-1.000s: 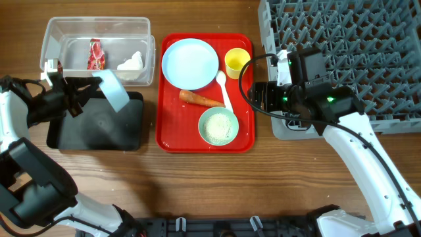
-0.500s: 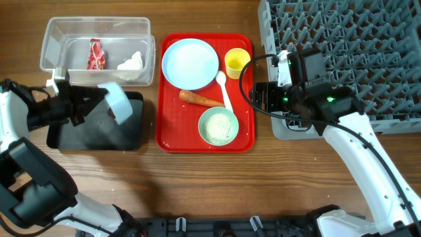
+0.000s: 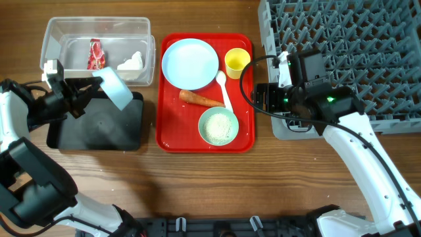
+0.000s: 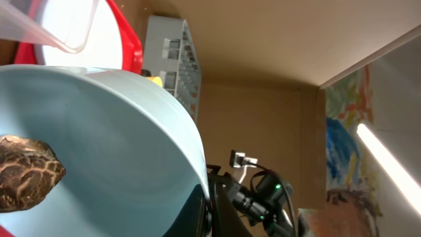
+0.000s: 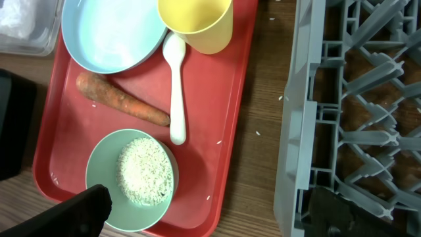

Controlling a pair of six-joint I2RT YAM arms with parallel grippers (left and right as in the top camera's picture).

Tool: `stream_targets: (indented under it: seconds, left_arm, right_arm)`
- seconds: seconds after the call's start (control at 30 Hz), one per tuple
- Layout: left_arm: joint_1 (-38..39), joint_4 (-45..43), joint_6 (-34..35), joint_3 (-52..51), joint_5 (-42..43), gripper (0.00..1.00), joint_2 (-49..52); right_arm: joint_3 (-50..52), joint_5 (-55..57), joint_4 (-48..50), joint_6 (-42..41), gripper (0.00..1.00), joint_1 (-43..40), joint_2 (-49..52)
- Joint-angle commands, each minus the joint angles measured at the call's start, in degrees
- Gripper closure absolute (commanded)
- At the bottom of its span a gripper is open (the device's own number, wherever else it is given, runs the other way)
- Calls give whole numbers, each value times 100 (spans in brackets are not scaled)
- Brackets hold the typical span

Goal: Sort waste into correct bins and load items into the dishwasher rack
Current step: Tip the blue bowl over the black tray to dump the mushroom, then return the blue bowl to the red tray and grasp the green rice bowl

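Left tool [image 3: 97, 89] is pinched narrow on the rim of the blue bowl [image 3: 116, 89]. The bowl is tilted above the far edge of the black tray [image 3: 99, 131], just short of the tub [image 3: 99, 27]. Bare counter [image 3: 99, 178] lies open on the robot side of that tray. The lump [image 4: 29, 172] sits inside the bowl, away from the tool. Wrapper [image 3: 96, 54] and tissue [image 3: 131, 62] lie in the tub beyond it.

Right tool [image 3: 266, 97] is spread wide and holds nothing. It hangs over the narrow strip between red tray [image 3: 205, 149] and rack [image 3: 342, 46], tight on both sides. To its left are cup [image 5: 197, 26], spoon [image 5: 176, 85], carrot [image 5: 122, 102], green bowl [image 5: 100, 168] with rice [image 5: 145, 170], and plate [image 5: 108, 33].

The left fingertips show at the bowl's rim in the wrist view. The rack is cut off at the frame edge.
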State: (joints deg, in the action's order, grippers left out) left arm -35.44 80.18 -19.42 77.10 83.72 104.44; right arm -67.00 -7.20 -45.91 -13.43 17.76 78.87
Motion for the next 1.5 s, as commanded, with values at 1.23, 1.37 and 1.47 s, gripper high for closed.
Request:
stream_targets:
  seconds: [1.23, 1.37, 1.47]
  left_arm:
    - [4227, -2041, 1703, -125, -5342, 96, -962]
    - [5458, -2273, 2553, -136, -7263, 96, -828]
    - [5624, -2367, 2918, -136, -7696, 96, -776]
  right_arm:
    - [0, 120, -79, -79, 0, 28, 160]
    - [0, 122, -92, -164, 0, 28, 160]
    - [0, 122, -131, -162, 0, 28, 160]
